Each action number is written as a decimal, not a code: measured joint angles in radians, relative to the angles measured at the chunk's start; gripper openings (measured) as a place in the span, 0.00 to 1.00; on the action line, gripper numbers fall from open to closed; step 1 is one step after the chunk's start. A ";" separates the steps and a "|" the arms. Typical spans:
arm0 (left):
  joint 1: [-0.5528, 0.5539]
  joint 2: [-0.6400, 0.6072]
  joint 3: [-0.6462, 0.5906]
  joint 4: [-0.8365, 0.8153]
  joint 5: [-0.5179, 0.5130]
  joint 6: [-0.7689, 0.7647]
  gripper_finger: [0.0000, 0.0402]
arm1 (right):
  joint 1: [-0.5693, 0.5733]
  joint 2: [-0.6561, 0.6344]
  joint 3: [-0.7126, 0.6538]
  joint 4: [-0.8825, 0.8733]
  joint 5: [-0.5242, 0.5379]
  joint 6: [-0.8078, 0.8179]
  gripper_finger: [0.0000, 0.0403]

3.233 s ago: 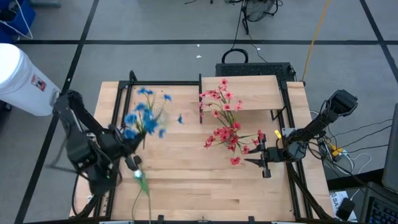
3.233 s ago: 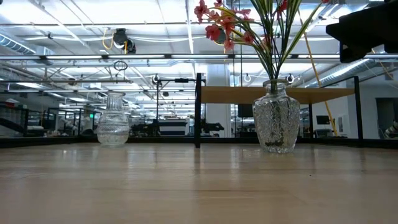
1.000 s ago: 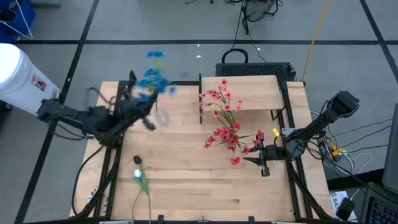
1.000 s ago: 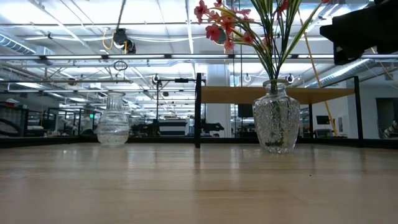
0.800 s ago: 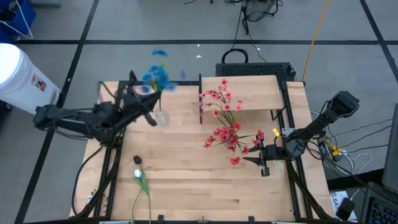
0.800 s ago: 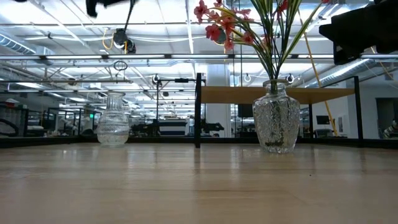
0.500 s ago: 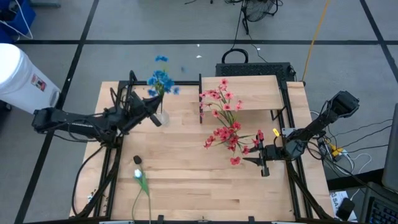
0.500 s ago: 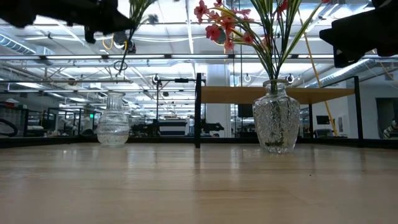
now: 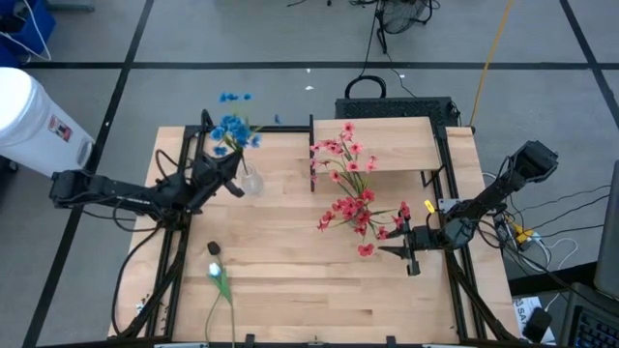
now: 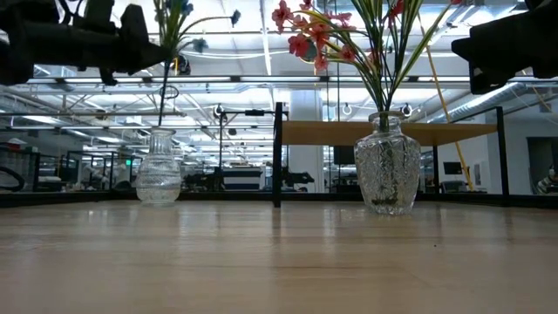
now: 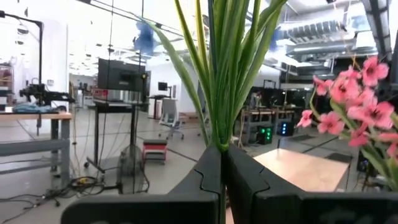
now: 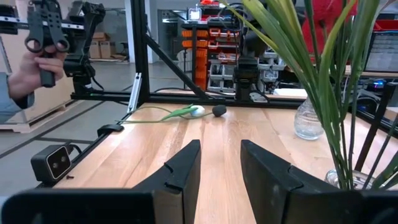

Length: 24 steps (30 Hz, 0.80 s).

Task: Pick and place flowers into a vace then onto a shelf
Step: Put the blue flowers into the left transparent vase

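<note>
My left gripper (image 9: 232, 170) is shut on the blue-petalled flowers (image 9: 232, 128) and holds them above a small empty glass vase (image 9: 250, 182) at the table's far left. Their stalk (image 10: 163, 96) runs down to that vase's mouth (image 10: 160, 131). Red-pink flowers (image 9: 350, 198) stand in a larger glass vase (image 10: 388, 174) in front of the raised wooden shelf (image 9: 392, 143). A white-bud stem (image 9: 217, 278) lies flat on the table near the front edge. My right gripper (image 9: 407, 247) is open beside the pink flowers, with nothing between its fingers. My left gripper pinches the bunch's green stalks (image 11: 219, 142) between its two shut fingers. The fingers come roughly level from the table's left and lie across the stalks. The bunch stands upright, blossoms above the fingers. Its lower end (image 10: 162, 122) hangs at the small vase's mouth.
A dark upright panel (image 10: 278, 153) stands at the shelf's left end. Black frame rails (image 9: 176, 193) run along both table sides. A small dark object (image 9: 213, 249) lies near the white bud. A person's hand (image 12: 25, 68) holding a controller shows beyond the table.
My left gripper has come down with the blue bunch over the small vase. The stalk's lower end has sunk from well above the vase to its mouth, and the bunch has stayed upright.
</note>
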 joint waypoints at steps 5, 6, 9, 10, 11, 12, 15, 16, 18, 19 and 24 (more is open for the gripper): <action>0.021 0.001 -0.026 0.000 0.004 -0.015 0.02 | 0.000 0.000 0.000 0.000 0.001 0.000 0.26; 0.028 0.001 -0.028 0.000 0.006 -0.020 0.03 | 0.000 0.000 0.000 0.000 0.001 0.000 0.26; 0.048 0.001 -0.030 -0.028 0.006 -0.032 0.03 | 0.000 0.000 0.000 0.000 0.002 0.000 0.26; 0.054 0.001 -0.030 -0.046 0.007 -0.055 0.02 | 0.000 0.000 0.000 0.000 0.002 0.000 0.26; 0.059 0.001 -0.030 -0.059 0.012 -0.084 0.02 | 0.000 0.000 0.000 0.000 0.002 0.000 0.26; 0.063 0.001 -0.030 -0.069 0.018 -0.100 0.02 | 0.000 0.000 0.000 0.000 0.002 0.000 0.26; 0.069 0.001 -0.030 -0.094 0.025 -0.115 0.04 | 0.000 0.000 0.000 0.000 0.002 0.000 0.26; 0.069 0.001 -0.030 -0.101 0.024 -0.127 0.06 | 0.000 0.000 0.000 0.000 0.002 0.000 0.26; 0.069 0.001 -0.030 -0.104 0.023 -0.146 0.13 | 0.000 0.000 0.000 0.000 0.002 0.000 0.26; 0.069 0.001 -0.030 -0.106 0.024 -0.154 0.15 | 0.000 0.000 0.000 0.000 0.002 0.000 0.26; 0.067 0.001 -0.030 -0.158 0.025 -0.203 0.24 | 0.000 0.000 0.000 0.000 0.002 0.000 0.26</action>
